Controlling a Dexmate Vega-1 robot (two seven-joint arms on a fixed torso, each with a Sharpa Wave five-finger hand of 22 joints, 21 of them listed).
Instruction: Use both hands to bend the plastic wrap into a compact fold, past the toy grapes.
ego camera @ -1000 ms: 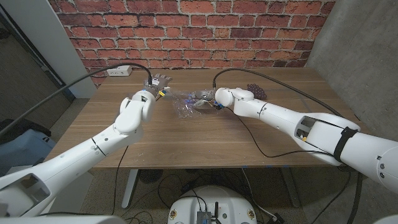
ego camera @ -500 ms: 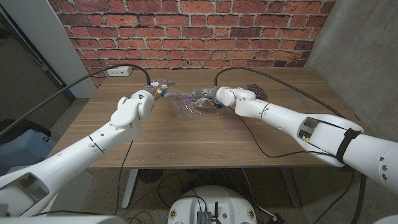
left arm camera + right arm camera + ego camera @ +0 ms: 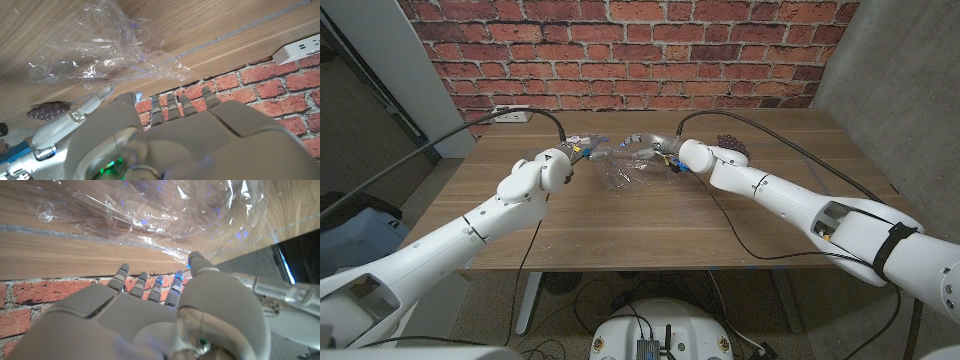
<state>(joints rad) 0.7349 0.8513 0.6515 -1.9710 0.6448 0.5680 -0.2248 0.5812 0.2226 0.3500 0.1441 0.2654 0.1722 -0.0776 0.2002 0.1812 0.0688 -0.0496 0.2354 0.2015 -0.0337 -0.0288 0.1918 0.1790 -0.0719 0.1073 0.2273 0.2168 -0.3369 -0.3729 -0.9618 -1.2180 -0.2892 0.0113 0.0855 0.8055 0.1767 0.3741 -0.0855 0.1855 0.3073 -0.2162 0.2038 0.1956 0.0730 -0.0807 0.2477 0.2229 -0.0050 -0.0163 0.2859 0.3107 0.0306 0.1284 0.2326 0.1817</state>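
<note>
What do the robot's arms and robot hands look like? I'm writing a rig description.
Both arms are glossy white rounded shells with dark seams at the joints. A black cable trails from each wrist. The left robot hand and right robot hand are grey. The right arm wears a black band.

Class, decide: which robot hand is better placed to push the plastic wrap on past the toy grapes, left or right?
Probably the left robot hand: it sits at the plastic wrap's edge away from the toy grapes. The right robot hand is at the opposite edge.

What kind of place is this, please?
Probably a robotics lab or workshop: a wooden table against a bare brick wall, a power strip by that wall, and loose cables under the table.
</note>
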